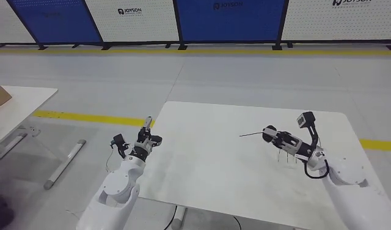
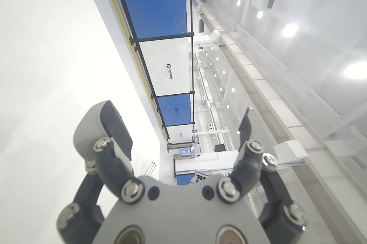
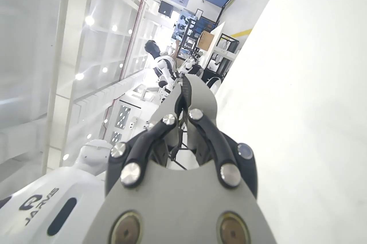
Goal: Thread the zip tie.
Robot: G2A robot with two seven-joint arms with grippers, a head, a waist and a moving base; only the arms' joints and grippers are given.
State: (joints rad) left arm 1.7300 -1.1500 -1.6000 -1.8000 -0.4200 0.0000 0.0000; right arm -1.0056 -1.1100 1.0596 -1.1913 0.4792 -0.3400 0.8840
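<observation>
My right gripper (image 1: 269, 132) hovers over the right part of the white table (image 1: 232, 175), shut on a thin black zip tie (image 1: 252, 133) whose tail sticks out level toward the table's middle. In the right wrist view the right gripper (image 3: 183, 84) has its fingers pressed together, with black strands of the zip tie (image 3: 180, 139) running between them. At the table's left edge, my left gripper (image 1: 148, 134) is open and holds nothing. The left wrist view shows the left gripper (image 2: 183, 122) with its fingers (image 2: 116, 130) spread wide.
A few loose zip ties (image 1: 283, 157) lie on the table just below my right gripper, also seen far off as loose zip ties (image 2: 151, 167). A second white table (image 1: 18, 104) stands off to the left. Blue and white partition panels (image 1: 229, 13) line the back.
</observation>
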